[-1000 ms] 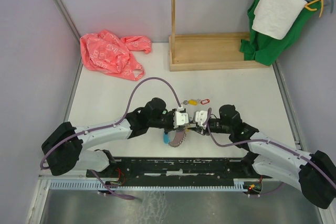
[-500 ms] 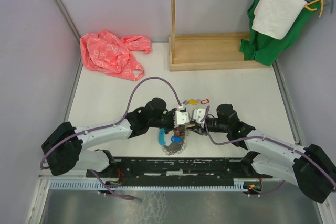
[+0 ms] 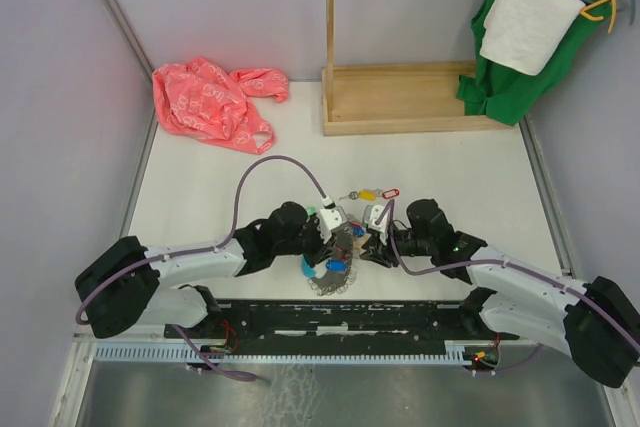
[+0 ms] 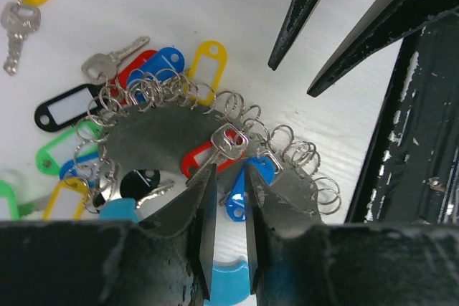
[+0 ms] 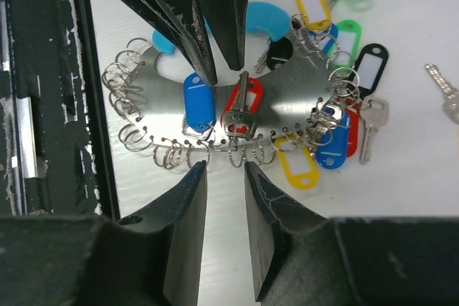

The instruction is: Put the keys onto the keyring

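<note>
White table [image 3: 200, 197], keyring [image 5: 294, 94] flat under left pincer [image 4: 229, 177], beside right pincer [image 5: 224, 170], both parted, empty

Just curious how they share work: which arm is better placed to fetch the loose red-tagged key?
Probably the right. The right gripper, open, sits nearer the red-tagged key; the left gripper hangs over the keyring, farther from it.

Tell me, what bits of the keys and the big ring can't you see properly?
Left wrist view: light-blue sleeve mostly behind the left gripper.
Top view: keyring tiny and blurry, partly under the left gripper.
Right wrist view: a silver key cut off by the right edge.
</note>
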